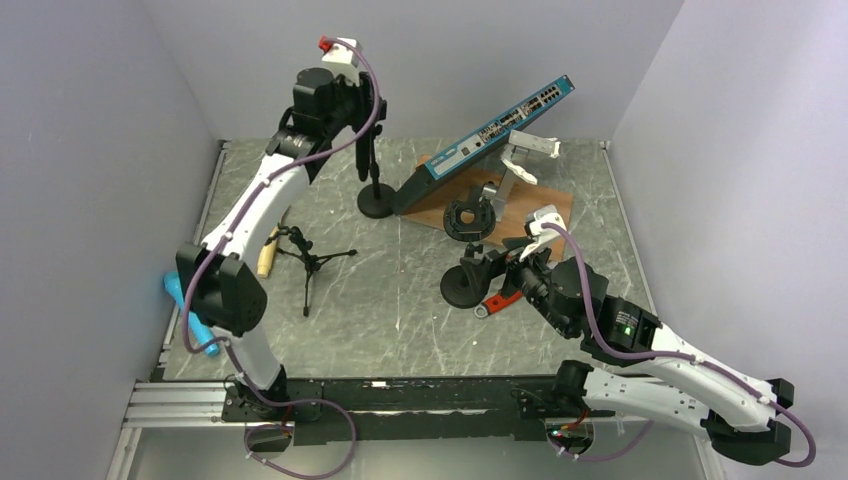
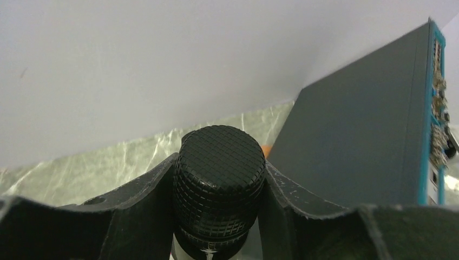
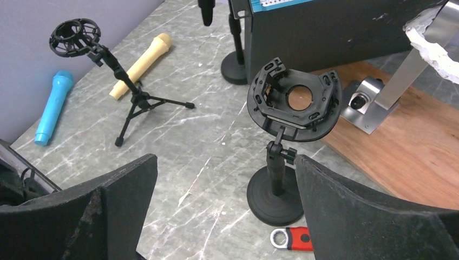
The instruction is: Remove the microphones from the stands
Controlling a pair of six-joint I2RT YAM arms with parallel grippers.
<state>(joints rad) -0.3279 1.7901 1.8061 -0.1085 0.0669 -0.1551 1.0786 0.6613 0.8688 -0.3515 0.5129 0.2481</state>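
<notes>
A black microphone with a mesh head (image 2: 219,173) stands upright in a round-based stand (image 1: 376,203) at the back of the table, next to the tilted network switch. My left gripper (image 2: 219,216) is shut on the microphone's head, one finger pressed against each side. From above, the left gripper (image 1: 360,118) sits over the stand's post. The microphone's lower end (image 3: 205,12) and the stand (image 3: 235,59) show at the top of the right wrist view. My right gripper (image 3: 224,200) is open and holds nothing, high over the table at mid-right.
An empty shock-mount stand (image 3: 292,103) rises just ahead of my right gripper, with a red wrench (image 3: 292,238) by its base. A tripod stand (image 1: 305,255), a beige microphone (image 1: 267,255) and a blue microphone (image 1: 190,310) lie left. The network switch (image 1: 490,130) leans over a wooden board (image 1: 535,215).
</notes>
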